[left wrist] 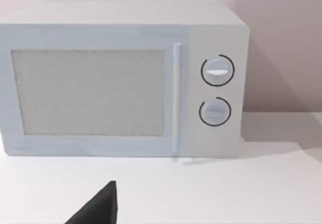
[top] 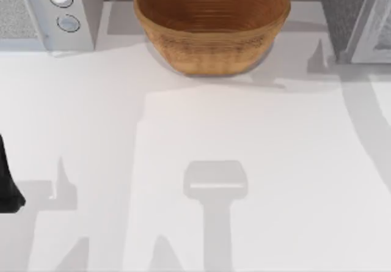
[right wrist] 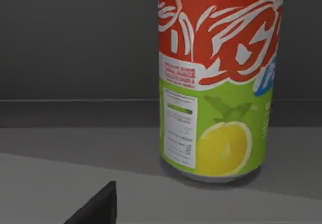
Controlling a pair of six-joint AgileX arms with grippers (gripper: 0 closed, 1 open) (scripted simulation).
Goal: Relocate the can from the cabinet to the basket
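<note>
Can [right wrist: 216, 83] stands upright on the dark cabinet floor [right wrist: 75, 143], close before the right gripper; whether its fingers are open cannot be told. Basket [top: 211, 24], upper centre, looks empty. Pick, lift-out and transfer all remain. Left arm [top: 9, 186] parked at left edge.

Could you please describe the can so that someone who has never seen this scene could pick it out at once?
Start at the dark grey cabinet at the table's far right corner, beside the wicker basket. In the right wrist view, the can stands upright on a dark grey floor against a dark wall. Its red top with white script and green band with a yellow citrus set it apart.
</note>
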